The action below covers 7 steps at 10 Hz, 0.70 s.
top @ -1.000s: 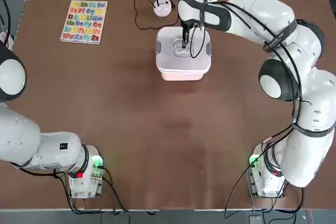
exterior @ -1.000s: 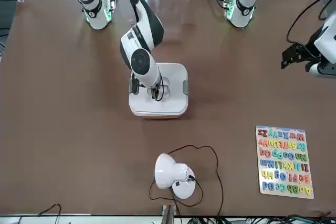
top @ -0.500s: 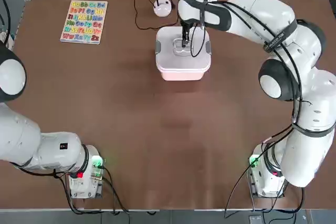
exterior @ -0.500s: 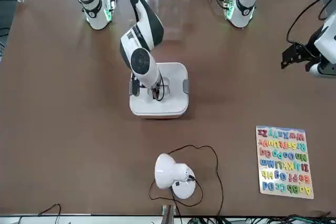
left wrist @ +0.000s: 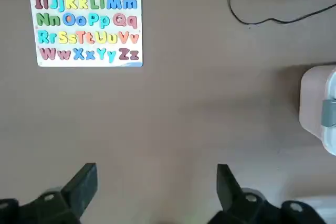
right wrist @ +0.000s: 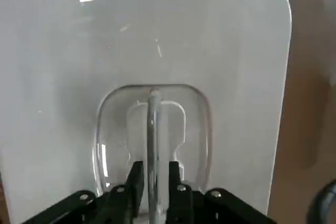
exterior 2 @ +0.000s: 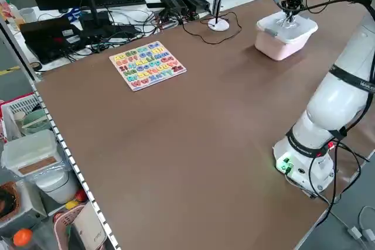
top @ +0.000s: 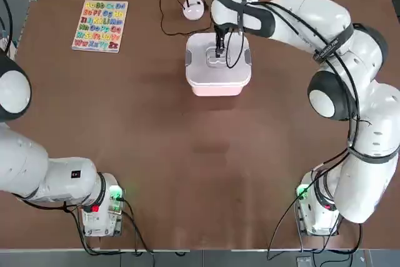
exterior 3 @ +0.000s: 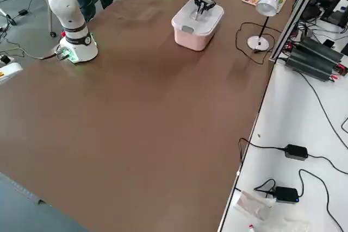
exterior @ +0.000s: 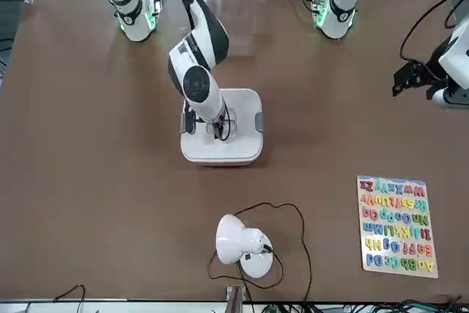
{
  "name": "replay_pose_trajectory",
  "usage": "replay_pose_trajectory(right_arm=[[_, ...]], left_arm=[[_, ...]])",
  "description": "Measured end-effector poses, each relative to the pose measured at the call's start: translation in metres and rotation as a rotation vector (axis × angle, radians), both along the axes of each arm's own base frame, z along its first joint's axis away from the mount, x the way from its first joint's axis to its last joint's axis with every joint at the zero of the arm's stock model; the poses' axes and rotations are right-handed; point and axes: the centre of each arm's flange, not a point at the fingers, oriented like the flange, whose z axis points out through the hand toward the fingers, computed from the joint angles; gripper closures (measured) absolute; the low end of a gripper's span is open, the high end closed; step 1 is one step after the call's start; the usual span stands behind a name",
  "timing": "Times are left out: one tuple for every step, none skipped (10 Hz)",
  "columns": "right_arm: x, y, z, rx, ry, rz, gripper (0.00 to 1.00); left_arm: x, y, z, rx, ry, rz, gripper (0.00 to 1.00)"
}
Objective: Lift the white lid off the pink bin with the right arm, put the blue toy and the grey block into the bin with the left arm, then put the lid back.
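The white lid sits flat on the pink bin at the far middle of the table. My right gripper points straight down into the lid's recessed centre. In the right wrist view its fingers stand either side of the thin handle ridge with a small gap on each side, so the right gripper is narrowly open. My left gripper hangs open and holds nothing, high over the table's left side. The blue toy and the grey block are out of view.
An alphabet puzzle board lies at the far left. A small round white lamp with a black cable stands just behind the bin. Beyond the far edge, a side bench holds power bricks.
The right wrist has edged slightly sideways over the lid, which stays put on the bin. The left arm has not moved.
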Motion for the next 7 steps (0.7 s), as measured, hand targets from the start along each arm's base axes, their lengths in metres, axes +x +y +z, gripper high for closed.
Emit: replay_pose_trajectory(right_arm=[[-0.001, 0.001, 0.001, 0.001, -0.001, 0.002, 0.5], [-0.001, 0.001, 0.001, 0.001, -0.001, 0.002, 0.37], [-0.001, 0.001, 0.001, 0.001, -0.001, 0.004, 0.21], [-0.001, 0.001, 0.001, 0.002, -0.001, 0.005, 0.04], [0.0, 0.001, 0.002, 0.002, -0.003, 0.004, 0.0], [0.003, 0.0, 0.005, 0.001, -0.008, 0.004, 0.0], [0.005, -0.002, 0.011, -0.011, -0.014, 0.011, 0.0]], left_arm=[[0.0, 0.0, 0.0, 0.0, 0.0, 0.006, 0.0], [0.0, -0.001, 0.0, 0.0, 0.0, 0.011, 0.0], [0.0, -0.002, 0.0, 0.0, 0.0, 0.015, 0.0], [0.0, -0.002, 0.0, 0.0, 0.0, 0.016, 0.0], [0.0, -0.002, 0.0, 0.0, 0.0, 0.016, 0.0], [0.0, -0.002, 0.001, 0.0, -0.002, 0.016, 0.0], [0.001, -0.002, 0.001, 0.0, -0.007, 0.017, 0.0]])
